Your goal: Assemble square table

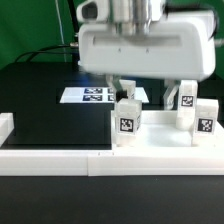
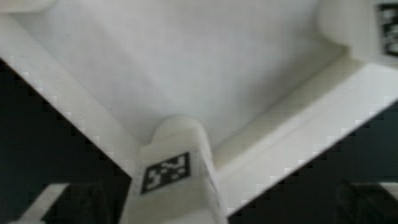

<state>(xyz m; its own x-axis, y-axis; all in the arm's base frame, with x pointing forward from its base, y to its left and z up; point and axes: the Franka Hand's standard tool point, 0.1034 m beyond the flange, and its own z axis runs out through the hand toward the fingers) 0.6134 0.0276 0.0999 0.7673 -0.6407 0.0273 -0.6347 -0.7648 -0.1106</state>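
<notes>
The white square tabletop (image 1: 160, 142) lies flat at the exterior view's right, against the border wall. Four white legs with tags stand upright on it: one at the front (image 1: 127, 115), one behind (image 1: 186, 100), two at the right (image 1: 205, 118). My gripper (image 1: 148, 95) hangs just above them with its fingers spread apart, one finger over the front leg. In the wrist view the tabletop (image 2: 196, 70) fills the frame and a tagged leg (image 2: 171, 168) rises from its corner between the spread fingers of my gripper (image 2: 210, 212), with none seen pressing on it. The leg behind is partly hidden.
The low white border wall (image 1: 50, 158) runs along the front, with a short piece at the exterior view's left (image 1: 5, 128). The marker board (image 1: 95, 95) lies behind on the black table (image 1: 40, 100). Another tag (image 2: 388, 35) shows at the wrist view's edge.
</notes>
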